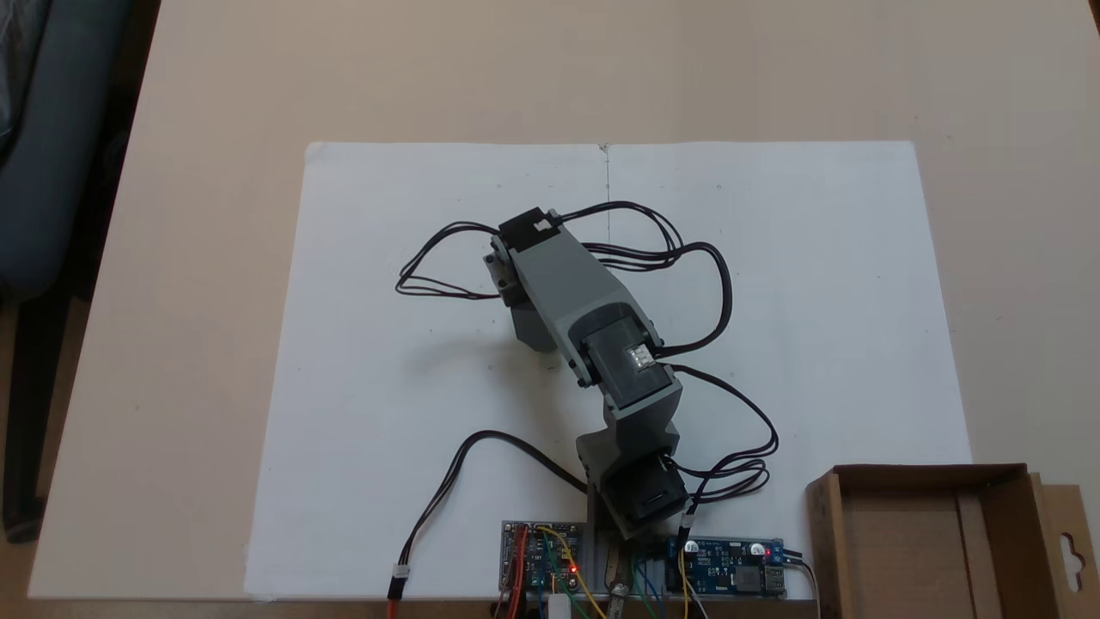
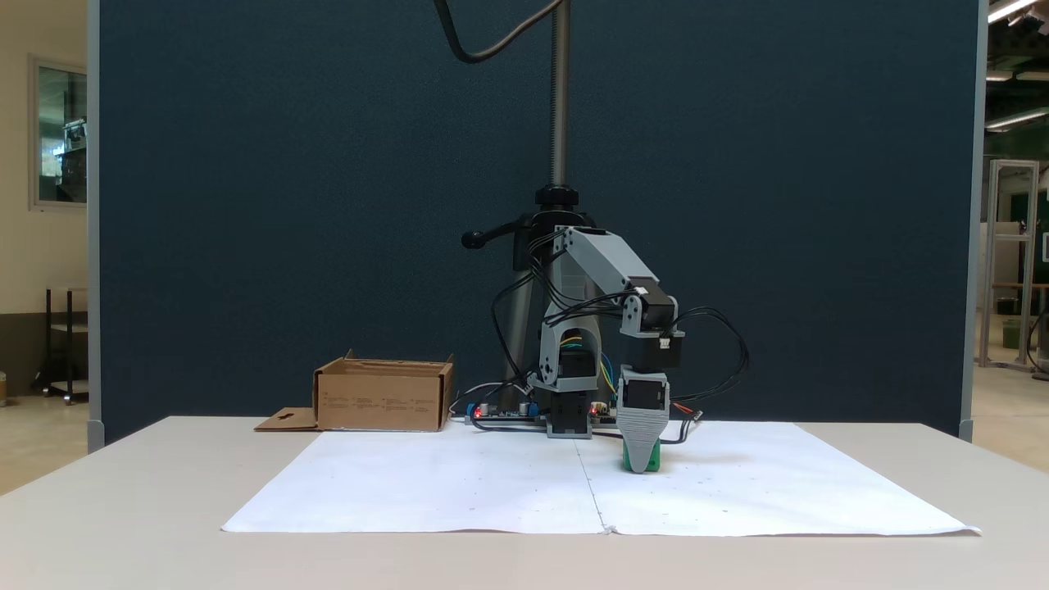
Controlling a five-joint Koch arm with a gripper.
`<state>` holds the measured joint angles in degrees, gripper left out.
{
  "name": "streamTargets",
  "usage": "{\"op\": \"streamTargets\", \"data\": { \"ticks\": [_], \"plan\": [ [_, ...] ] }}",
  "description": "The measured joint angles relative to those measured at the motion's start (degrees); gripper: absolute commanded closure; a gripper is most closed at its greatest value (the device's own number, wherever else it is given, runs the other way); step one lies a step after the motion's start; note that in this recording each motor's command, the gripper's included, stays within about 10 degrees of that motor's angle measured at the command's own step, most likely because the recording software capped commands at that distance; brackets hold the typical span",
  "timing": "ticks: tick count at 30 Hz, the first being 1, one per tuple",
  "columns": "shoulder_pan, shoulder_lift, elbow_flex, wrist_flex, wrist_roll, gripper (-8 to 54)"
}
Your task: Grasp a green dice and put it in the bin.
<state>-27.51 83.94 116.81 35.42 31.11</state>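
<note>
The green dice (image 2: 653, 462) rests on the white paper, right of the paper's centre crease in a fixed view. My gripper (image 2: 641, 459) points straight down onto it. One grey tapered finger (image 2: 640, 438) stands in front of the dice and covers most of it, so green shows only at its edges. The other jaw lies behind, and I cannot tell whether the jaws are pressed on the dice. From above, the arm's forearm (image 1: 559, 275) covers the gripper and the dice. The bin (image 1: 823, 533), a brown cardboard box (image 2: 381, 401), stands beside the arm's base.
A white paper sheet (image 1: 387, 387) covers the middle of the beige table (image 1: 198, 215). Black cables (image 1: 718, 292) loop around the arm. Circuit boards (image 1: 730, 567) sit at the base next to the bin. A dark blue partition (image 2: 287, 205) stands behind the table.
</note>
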Motion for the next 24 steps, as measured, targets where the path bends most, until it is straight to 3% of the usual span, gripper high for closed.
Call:
{"op": "streamTargets", "data": {
  "ticks": [6,17,24],
  "plan": [
    [3.5,0.1,-5.0,3.9,-0.4,33.8],
    [17.7,0.1,-38.2,29.7,-3.5,33.8],
    [22.1,0.1,-43.3,40.4,-4.9,33.8]
  ]
}}
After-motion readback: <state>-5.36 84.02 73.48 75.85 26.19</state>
